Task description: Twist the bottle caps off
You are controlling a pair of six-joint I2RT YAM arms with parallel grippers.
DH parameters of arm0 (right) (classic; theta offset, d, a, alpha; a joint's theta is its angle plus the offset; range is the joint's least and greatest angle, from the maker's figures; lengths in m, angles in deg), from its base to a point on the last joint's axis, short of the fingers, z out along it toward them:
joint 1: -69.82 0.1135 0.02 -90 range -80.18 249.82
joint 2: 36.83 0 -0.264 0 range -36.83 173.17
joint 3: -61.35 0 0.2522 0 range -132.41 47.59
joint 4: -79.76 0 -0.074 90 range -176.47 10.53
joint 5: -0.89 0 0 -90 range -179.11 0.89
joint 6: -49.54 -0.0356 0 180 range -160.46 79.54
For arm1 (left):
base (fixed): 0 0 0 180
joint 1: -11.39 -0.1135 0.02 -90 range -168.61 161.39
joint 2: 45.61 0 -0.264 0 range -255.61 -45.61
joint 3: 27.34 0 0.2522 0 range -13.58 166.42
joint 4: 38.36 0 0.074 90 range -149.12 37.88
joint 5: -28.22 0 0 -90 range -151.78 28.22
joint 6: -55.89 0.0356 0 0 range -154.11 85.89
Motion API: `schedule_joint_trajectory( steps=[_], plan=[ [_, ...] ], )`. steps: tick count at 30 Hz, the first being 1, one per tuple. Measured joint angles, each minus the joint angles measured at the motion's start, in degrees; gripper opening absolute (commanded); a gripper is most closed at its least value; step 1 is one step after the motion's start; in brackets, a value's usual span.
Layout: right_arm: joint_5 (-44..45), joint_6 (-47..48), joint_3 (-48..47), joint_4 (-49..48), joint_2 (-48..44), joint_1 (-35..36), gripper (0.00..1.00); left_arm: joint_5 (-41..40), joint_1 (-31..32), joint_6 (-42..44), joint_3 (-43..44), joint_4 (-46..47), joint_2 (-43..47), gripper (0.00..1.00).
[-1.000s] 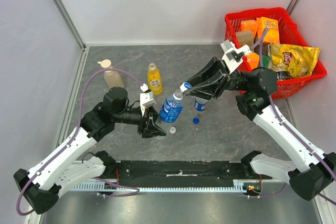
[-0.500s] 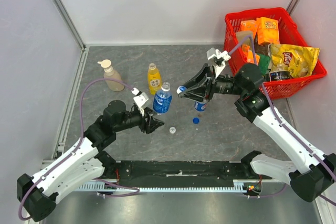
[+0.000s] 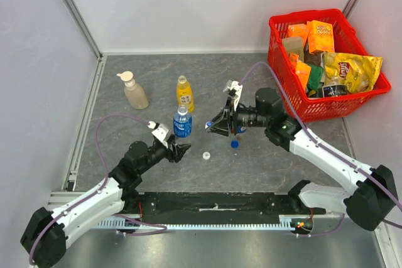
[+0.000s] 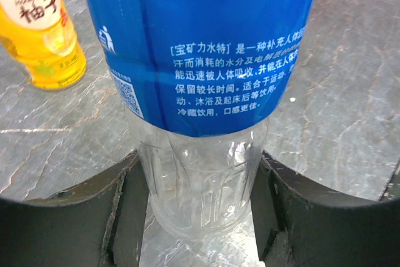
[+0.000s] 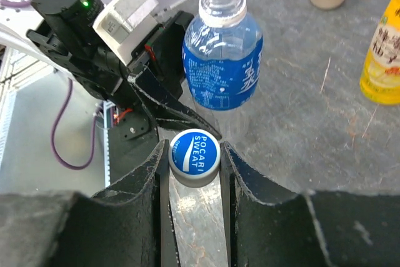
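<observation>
Clear plastic with a blue label, the open bottle (image 3: 182,123) is held upright above the middle of the grey stone-patterned table (image 3: 282,161), its neck bare and threaded. The left gripper (image 4: 195,214) is partly closed on the bottle's clear base, one black finger pressed against each side below the label, low over the table.

The right gripper (image 3: 210,128) hangs just right of that bottle and above the table. Its jaws are nearly together and pinch a cap (image 5: 194,153) with a blue printed top and a pale side wall. The cap is off the neck and apart from it.

A yellow juice bottle (image 3: 184,94) stands upright just beyond the open bottle, toward the far edge. A second blue-labelled bottle (image 3: 239,128) is mostly hidden behind the right gripper. A blue cap (image 3: 234,144) lies on the table just on its near side, and a white cap (image 3: 206,154) lies a little left of that, toward the near edge.

A beige pump-top soap dispenser (image 3: 134,91) stands toward the left edge. A red basket (image 3: 281,47) of snack packs fills the far right corner.
</observation>
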Motion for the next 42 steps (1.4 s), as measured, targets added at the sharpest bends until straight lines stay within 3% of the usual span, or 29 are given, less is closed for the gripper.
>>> schedule_joint_trajectory(
  steps=[6,15,36,42],
  plan=[
    [6.25,3.56,1.70,2.51,2.60,3.56,0.12,-4.44,0.00,0.02,-5.09,10.43,-4.46,0.02],
    [15.82,6.67,3.93,3.80,7.06,9.35,0.12,-9.27,0.00,0.20,-6.16,29.14,-18.69,0.02],
    [32.50,7.74,5.03,4.59,16.24,13.05,0.20,-20.24,0.00,-2.86,-5.40,47.32,-46.23,0.02],
    [36.46,7.98,5.01,6.03,18.91,14.05,0.33,-21.59,0.00,-4.57,-5.27,52.35,-50.73,0.02]
  ],
)
